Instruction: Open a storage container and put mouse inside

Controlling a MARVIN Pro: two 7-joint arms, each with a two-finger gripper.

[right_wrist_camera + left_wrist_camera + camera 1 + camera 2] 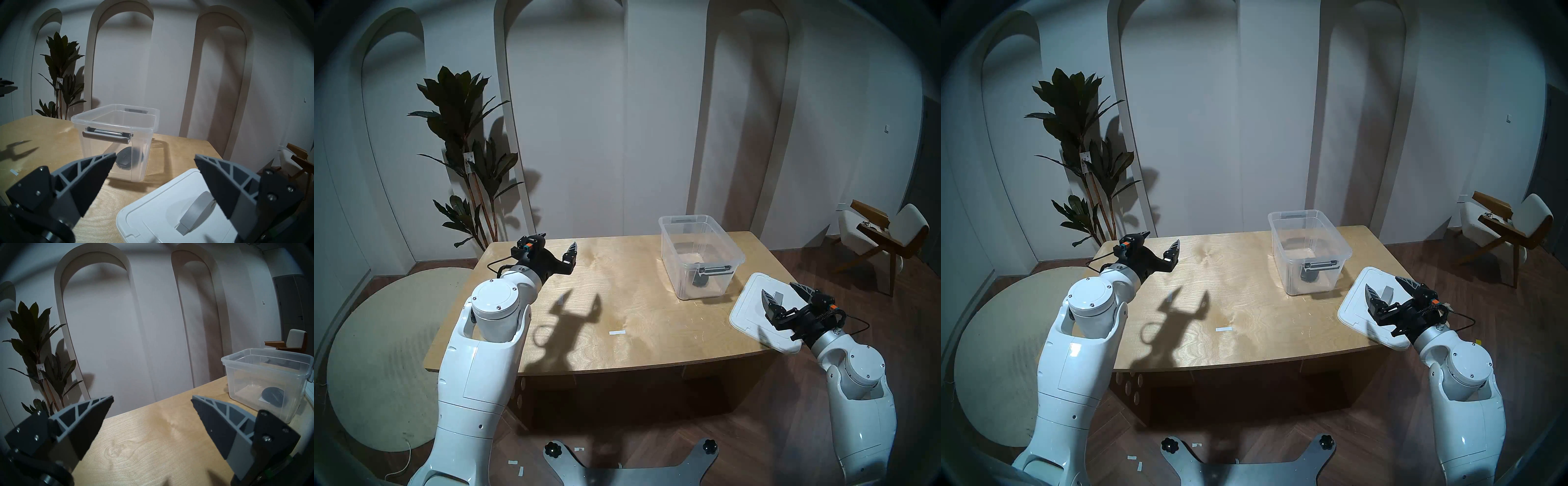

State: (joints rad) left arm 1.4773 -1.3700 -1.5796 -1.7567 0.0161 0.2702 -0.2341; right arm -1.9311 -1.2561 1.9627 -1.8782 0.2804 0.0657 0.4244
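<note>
text: none legible | plant tag (469, 162): print too small to read

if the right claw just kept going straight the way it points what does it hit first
Probably the storage container: the right claw points at its near latched end, above the lid lying below. The mouse sits behind that wall. Depth is uncertain.
</note>
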